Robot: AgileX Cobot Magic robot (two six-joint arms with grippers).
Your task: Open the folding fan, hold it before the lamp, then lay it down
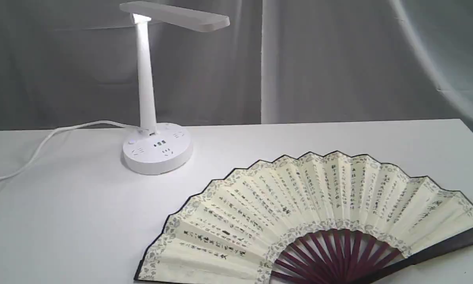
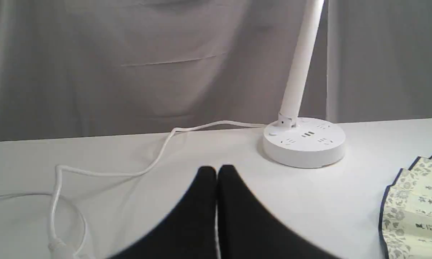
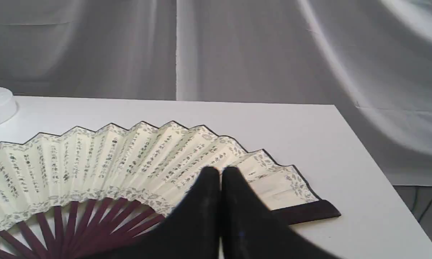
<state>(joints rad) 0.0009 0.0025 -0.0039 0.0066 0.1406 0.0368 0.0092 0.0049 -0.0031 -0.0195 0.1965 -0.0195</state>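
The folding fan (image 1: 311, 213) lies spread wide and flat on the white table at the front right, cream leaf with black calligraphy, maroon ribs fanning toward the front edge. The lamp (image 1: 149, 98) stands behind it at the back left, its bar head lit. Neither gripper appears in the exterior view. My left gripper (image 2: 217, 172) is shut and empty, above bare table short of the lamp (image 2: 304, 142), with the fan (image 2: 414, 205) off to one side. My right gripper (image 3: 220, 172) is shut and empty, hovering over the fan (image 3: 104, 162) near its dark outer guard.
The lamp's white cord (image 1: 43, 146) trails to the left and loops on the surface (image 2: 72, 194). A grey curtain (image 1: 339, 59) hangs behind the table. The table's right edge (image 3: 378, 169) runs close to the fan's guard.
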